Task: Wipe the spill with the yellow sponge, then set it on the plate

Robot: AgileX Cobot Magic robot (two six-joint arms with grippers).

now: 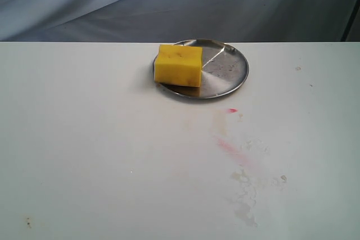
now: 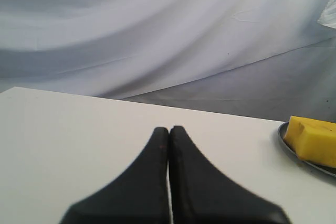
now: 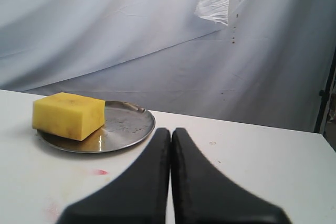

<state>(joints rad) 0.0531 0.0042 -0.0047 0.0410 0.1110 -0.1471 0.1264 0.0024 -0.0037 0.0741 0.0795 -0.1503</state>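
Note:
The yellow sponge (image 1: 178, 64) rests on the left part of the steel plate (image 1: 228, 71) at the table's far edge, overhanging the rim slightly. Only a faint tan smear of the spill (image 1: 222, 122) shows below the plate, with a small red dot beside it. The right wrist view shows the sponge (image 3: 68, 115) on the plate (image 3: 126, 127), ahead of my right gripper (image 3: 171, 129), which is shut and holds nothing. My left gripper (image 2: 168, 128) is also shut and empty, with the sponge (image 2: 313, 139) far off to its side. Neither gripper appears in the exterior view.
A pink-red streak (image 1: 230, 149) and a pale dried blotchy stain (image 1: 244, 195) mark the white table (image 1: 84, 139) nearer the front. Grey cloth (image 1: 180, 4) hangs behind the far table edge. A small dark speck (image 1: 27, 223) lies at the front left.

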